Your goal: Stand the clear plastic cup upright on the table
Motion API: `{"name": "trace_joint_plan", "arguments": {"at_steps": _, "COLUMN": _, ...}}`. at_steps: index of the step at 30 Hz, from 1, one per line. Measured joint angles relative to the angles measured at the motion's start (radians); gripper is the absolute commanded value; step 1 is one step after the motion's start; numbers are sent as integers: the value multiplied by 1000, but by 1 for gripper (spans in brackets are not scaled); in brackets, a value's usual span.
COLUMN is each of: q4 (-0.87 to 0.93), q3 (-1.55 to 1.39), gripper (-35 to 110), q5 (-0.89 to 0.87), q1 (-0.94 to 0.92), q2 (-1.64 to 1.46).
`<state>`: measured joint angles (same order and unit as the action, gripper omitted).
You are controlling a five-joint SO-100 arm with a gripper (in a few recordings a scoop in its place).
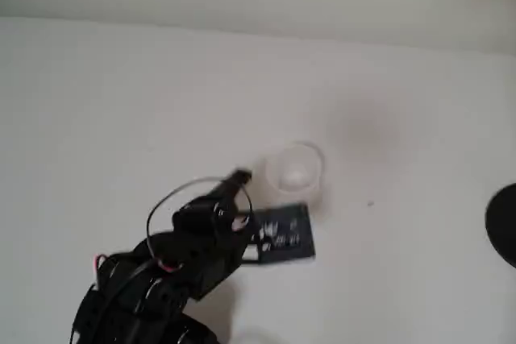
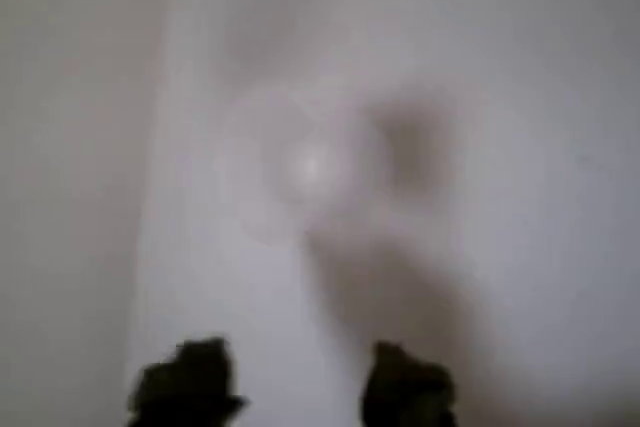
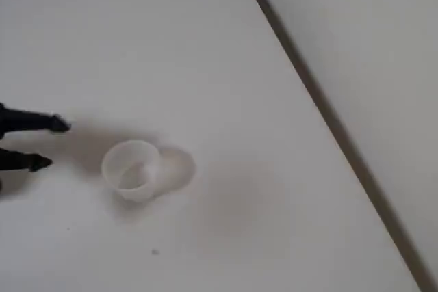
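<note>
Gripper (image 3: 44, 143) low over table (image 3: 205, 46), fingers parted, empty, aimed at clear plastic cup (image 3: 137, 169) just ahead

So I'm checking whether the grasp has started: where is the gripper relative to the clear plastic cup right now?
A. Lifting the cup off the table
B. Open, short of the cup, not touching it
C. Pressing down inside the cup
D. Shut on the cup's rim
B: in the fixed view the gripper has its fingertips apart, with bare table between them and the clear plastic cup.
</note>
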<state>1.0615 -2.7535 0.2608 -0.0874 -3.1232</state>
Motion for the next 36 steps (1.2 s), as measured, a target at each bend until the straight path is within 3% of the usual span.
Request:
{"name": "trace_joint_plan", "arguments": {"at_steps": 9, "q4": 160, "q3": -181, "gripper": 0, "q5": -143, "q1": 49, "q2": -147}}
{"name": "trace_joint_plan", "arguments": {"at_steps": 36, "q4": 172, "q3": -230, "gripper": 0, "q5": -167, "q1": 67, "q2": -160}}
